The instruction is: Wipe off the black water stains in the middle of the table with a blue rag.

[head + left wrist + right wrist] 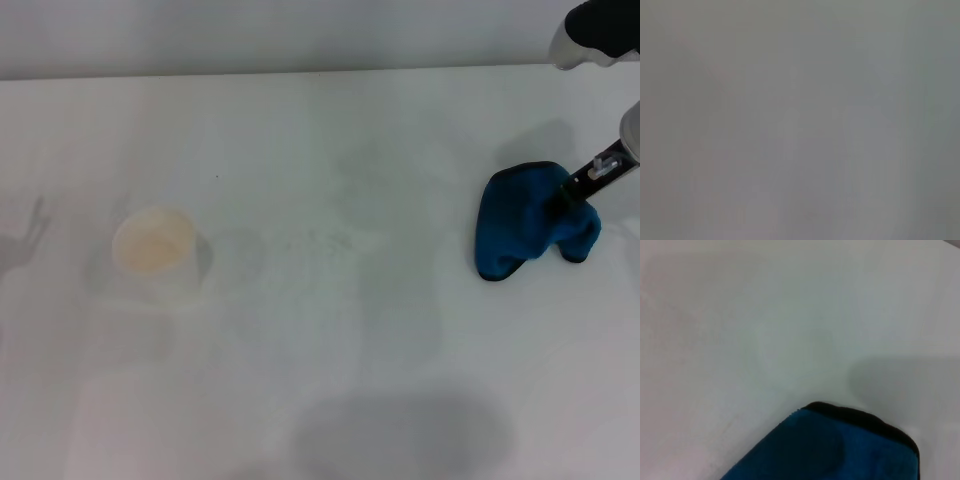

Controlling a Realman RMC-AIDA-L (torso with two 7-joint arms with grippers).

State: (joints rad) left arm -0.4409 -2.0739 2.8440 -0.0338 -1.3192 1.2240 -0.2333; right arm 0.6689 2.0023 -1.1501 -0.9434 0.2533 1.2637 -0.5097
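1. The table (320, 400) is a broad white top; its far edge runs across the upper part of the head view, and the near and side edges lie outside it.
2. Open room: the whole middle and near stretch of the table is bare between the cup (155, 250) on the left and the rag (530, 220) on the right, which are well apart.
3. The right gripper (572, 190) comes in from the right edge and is opening at the rag, letting go of the blue cloth at its upper right; the cloth is bunched, its lower end at or just above the table (contact cannot be told).
4. In the right wrist view the rag (830, 450) fills the lower part over plain white table (765, 315).
5. The stains do not show as a dark blotch; only faint streaks (320, 240) mark the middle.
6. The cup is pale and translucent, upright, with a faint yellowish tint inside; whether it holds liquid cannot be told.
7. The left gripper is out of view; its wrist camera shows only flat grey.
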